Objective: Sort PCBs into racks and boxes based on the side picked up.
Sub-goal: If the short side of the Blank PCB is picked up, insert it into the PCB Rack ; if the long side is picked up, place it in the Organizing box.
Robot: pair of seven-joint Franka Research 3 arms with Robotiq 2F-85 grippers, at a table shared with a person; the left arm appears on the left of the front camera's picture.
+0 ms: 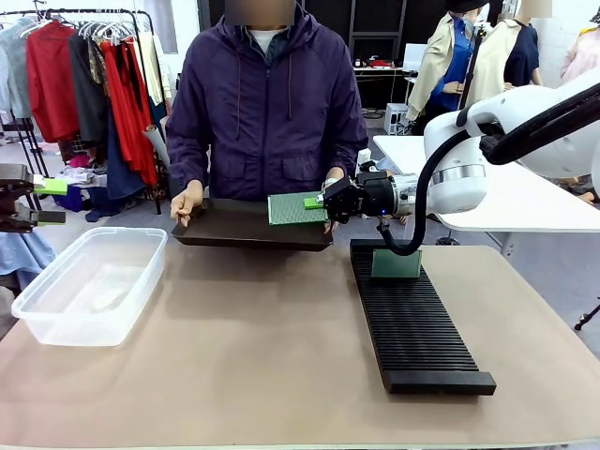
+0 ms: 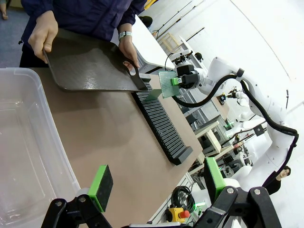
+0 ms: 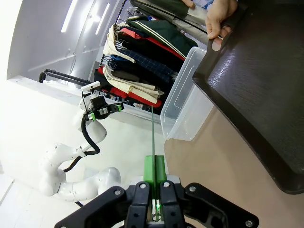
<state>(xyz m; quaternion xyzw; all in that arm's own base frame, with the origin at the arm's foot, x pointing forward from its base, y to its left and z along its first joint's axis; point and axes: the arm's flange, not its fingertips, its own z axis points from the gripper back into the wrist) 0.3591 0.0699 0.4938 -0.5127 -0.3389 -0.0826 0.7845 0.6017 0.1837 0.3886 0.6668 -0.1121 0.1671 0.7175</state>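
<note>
The PCB lies level just above the dark brown tray's right end, dotted face up. The right gripper is clamped on one edge, likely leaving the rest free for slotting. Another PCB stands in the black rack right of the tray. The clear tub sits left of it. A person's hand steadies the tray. Beyond its left end hovers the left gripper, pads apart and empty.
</note>
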